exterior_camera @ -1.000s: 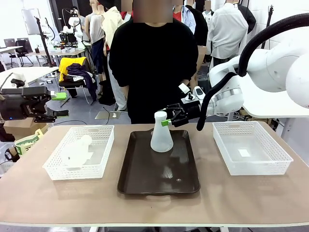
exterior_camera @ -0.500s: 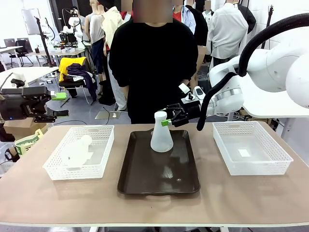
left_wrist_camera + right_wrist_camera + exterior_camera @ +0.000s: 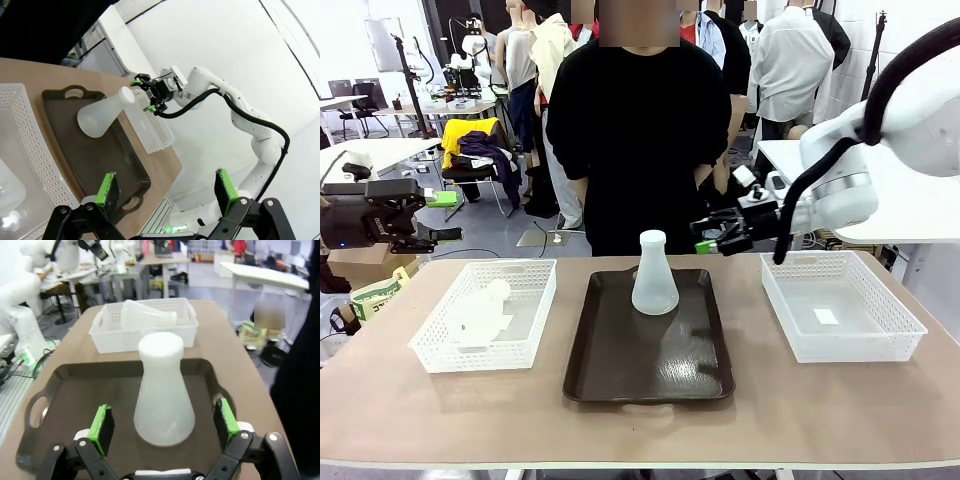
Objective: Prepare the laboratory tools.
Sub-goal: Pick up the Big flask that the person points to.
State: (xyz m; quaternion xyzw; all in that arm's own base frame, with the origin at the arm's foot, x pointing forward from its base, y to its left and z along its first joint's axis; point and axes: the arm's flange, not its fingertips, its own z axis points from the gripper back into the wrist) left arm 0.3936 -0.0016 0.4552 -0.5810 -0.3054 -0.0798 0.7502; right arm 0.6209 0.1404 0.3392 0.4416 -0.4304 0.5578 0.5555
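Upright on the far half of the dark brown tray (image 3: 650,365), close to its far edge: the standing flask (image 3: 654,275) (image 3: 164,400). Frosted white, wide base down, narrow neck up. Touches nothing but the tray. Seen tipped sideways in the left wrist view (image 3: 102,115), since that camera is rolled.

Flat in the middle of the table (image 3: 640,430): the tray itself, with a cut-out handle at each short end. Lies between two white baskets, apart from both.

Over near the table's left edge: the left basket (image 3: 470,358) (image 3: 142,337). Holds the lying flask (image 3: 480,312) (image 3: 147,314), down on its side, neck toward the far side. Looks like the same kind as the standing flask.

Over near the table's right edge: the right basket (image 3: 850,350), with lattice walls like the other one.

Just past the tray's far right corner, above the table's far edge: the right gripper (image 3: 705,240) (image 3: 142,95). Jaws wide apart, green pads (image 3: 102,422) bare, holding nothing. Points toward the standing flask and hangs well clear of it. Lines the flask up between the two pads in the right wrist view, farther off.

Out past the table's left edge, up high: the left gripper (image 3: 445,217) (image 3: 166,189). Jaws wide apart too, with nothing between them.

Behind the table's far edge, at the middle: a person (image 3: 635,140) in a black top, standing.
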